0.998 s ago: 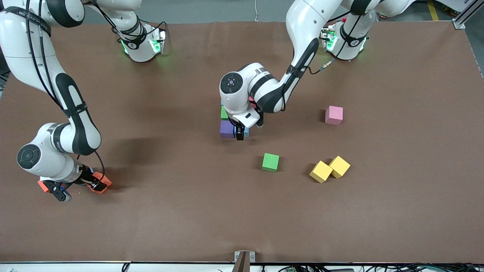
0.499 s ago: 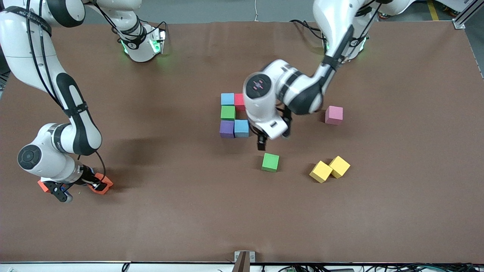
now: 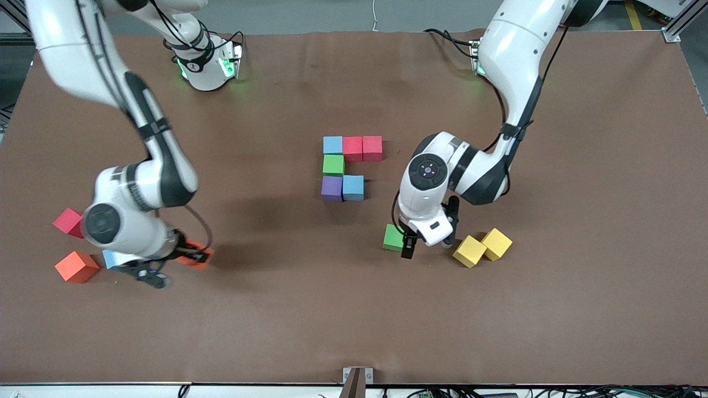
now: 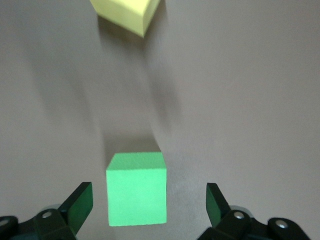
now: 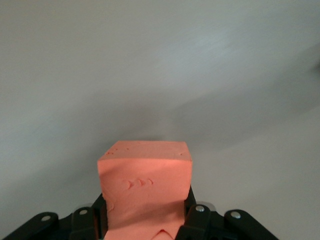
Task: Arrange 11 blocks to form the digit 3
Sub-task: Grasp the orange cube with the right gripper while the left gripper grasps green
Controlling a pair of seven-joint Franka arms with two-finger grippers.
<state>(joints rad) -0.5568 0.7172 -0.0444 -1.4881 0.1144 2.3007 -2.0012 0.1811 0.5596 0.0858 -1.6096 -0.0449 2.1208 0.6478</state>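
From my station I see the digit 3 (image 3: 344, 167) partly built at mid-table: six matte foam cubes touching, with a blue, red, red row farthest from the front camera, a green one under the blue, then a purple and a blue row. Loose blocks: one green block (image 3: 394, 237) and two touching yellow blocks (image 3: 482, 247) toward the left arm's end; one red block (image 3: 68, 221), one orange block (image 3: 76, 266) and one blue block (image 3: 110, 258) toward the right arm's end. The left arm bends down from its base, and the left gripper (image 3: 408, 247) hangs low over the green block's edge, fingers (image 4: 80, 204) spread wide either side of it in my wrist feed. The right arm arches over, the right gripper (image 3: 191, 256) clamped on a held orange block (image 5: 145, 192) above the table.
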